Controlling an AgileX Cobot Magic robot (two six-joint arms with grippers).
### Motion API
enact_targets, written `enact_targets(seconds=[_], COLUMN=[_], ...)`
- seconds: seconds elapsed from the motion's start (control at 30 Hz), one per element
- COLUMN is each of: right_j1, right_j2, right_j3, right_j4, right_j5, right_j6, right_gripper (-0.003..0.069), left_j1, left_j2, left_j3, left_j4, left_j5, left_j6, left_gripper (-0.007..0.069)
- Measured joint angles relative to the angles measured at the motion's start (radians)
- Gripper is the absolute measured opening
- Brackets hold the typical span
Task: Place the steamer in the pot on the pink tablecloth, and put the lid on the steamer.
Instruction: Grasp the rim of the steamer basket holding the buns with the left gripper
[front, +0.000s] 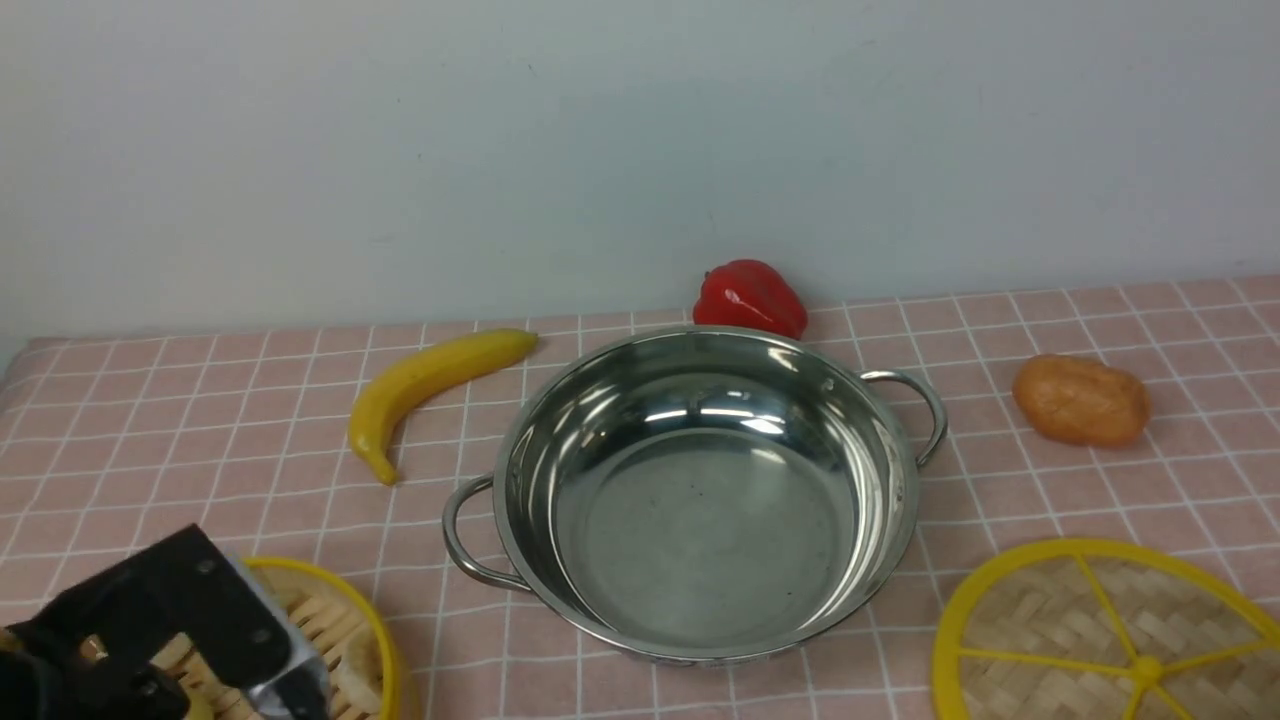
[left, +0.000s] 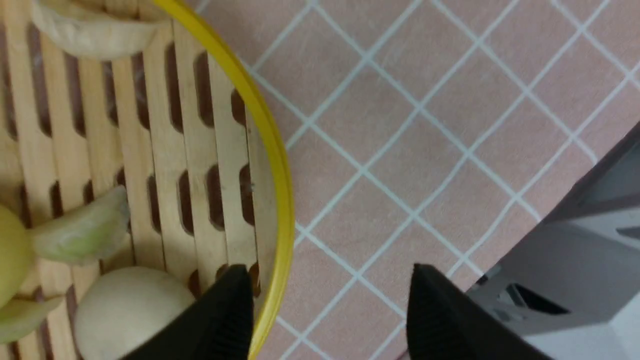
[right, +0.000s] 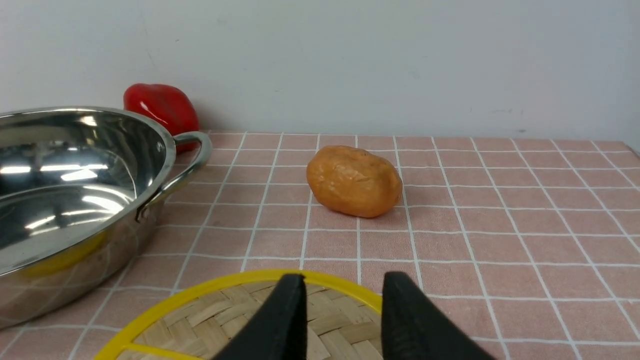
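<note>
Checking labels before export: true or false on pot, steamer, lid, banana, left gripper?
1. The pot is empty. True.
2. The steamer sits in the pot. False: it stands on the cloth, left of the pot.
3. The lid lies flat on the cloth. True.
4. The banana is in the steamer. False: it lies on the cloth beside the pot.
5. The left gripper straddles the steamer's rim, jaws open. True.

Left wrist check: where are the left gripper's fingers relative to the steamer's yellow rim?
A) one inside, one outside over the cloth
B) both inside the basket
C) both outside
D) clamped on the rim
A: the left gripper stands open astride the steamer rim, one finger over the slatted floor, the other over the pink tablecloth.
</note>
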Motion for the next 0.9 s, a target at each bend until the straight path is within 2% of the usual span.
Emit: enact_targets(seconds=[0.1, 0.23, 0.4, 0.8, 0.9], right_j1=[0.000, 0.000, 0.000, 0.000, 0.000], right_j2=[0.000, 0.000, 0.000, 0.000, 0.000], right_j3=[0.000, 0.000, 0.000, 0.000, 0.000], right_j4=[0.000, 0.000, 0.000, -0.001, -0.001], right_j5=[0.000, 0.000, 0.000, 0.000, 0.000], right_j6=[0.000, 0.000, 0.000, 0.000, 0.000], right_gripper=[0.0240, 0.0240, 0.0240, 0.0240, 0.0240], left_j1=[-0.030, -0.036, -0.039, -0.039, -0.039], left_j2=[0.080, 0.161, 0.249, 0.406, 0.437], left_j3=[0.000, 0.000, 0.000, -0.001, -0.001], left_j4=[0.058, 0.050, -0.055, -0.077, -0.077], left_j5=[-0.079, -0.129, -0.168, -0.194, -0.209], left_j6=[-0.083, -0.139, -0.115, -0.078, -0.078], left_gripper=[0.0444, 0.0461, 0.0461, 0.0460, 0.0435])
